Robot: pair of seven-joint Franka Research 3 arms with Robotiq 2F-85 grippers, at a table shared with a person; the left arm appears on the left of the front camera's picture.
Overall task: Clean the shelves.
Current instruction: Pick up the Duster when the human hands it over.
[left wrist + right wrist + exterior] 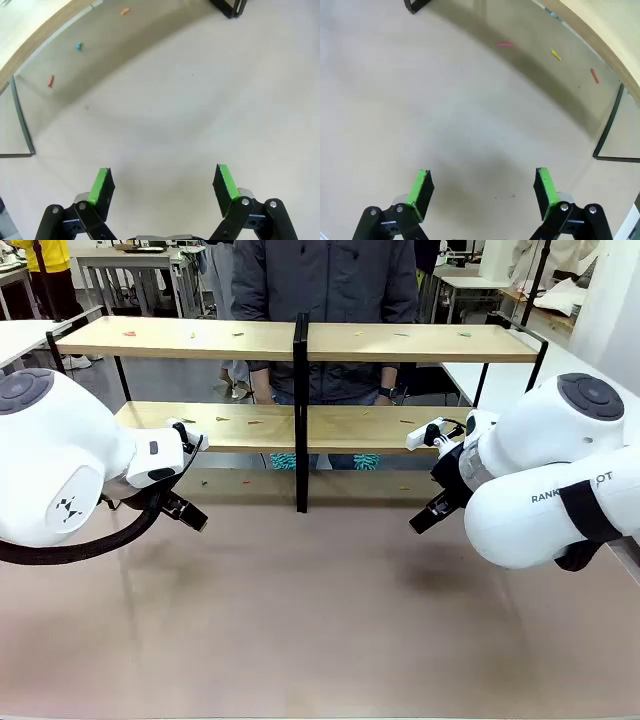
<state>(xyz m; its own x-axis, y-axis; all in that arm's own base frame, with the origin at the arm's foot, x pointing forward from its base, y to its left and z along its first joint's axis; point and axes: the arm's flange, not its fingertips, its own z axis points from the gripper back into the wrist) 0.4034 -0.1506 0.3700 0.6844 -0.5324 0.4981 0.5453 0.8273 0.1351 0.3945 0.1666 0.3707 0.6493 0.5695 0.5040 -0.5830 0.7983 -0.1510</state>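
Front view: the shelves [400, 343] stand at the far side of the tabletop [320, 630]. Long axis runs left to right, open face toward me. A person [330, 280] stands just behind the shelves. Coloured scraps [504, 44] lie on the tabletop beneath the shelves. Left fingers [102, 186] are spread wide and empty, over bare tabletop in front of the shelves. Right fingers [422, 187] likewise.

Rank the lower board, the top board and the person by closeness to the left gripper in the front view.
1. Lower board, just beyond the left gripper.
2. Top board, directly above the lower one, higher up.
3. Person, standing at the far side, behind both boards.
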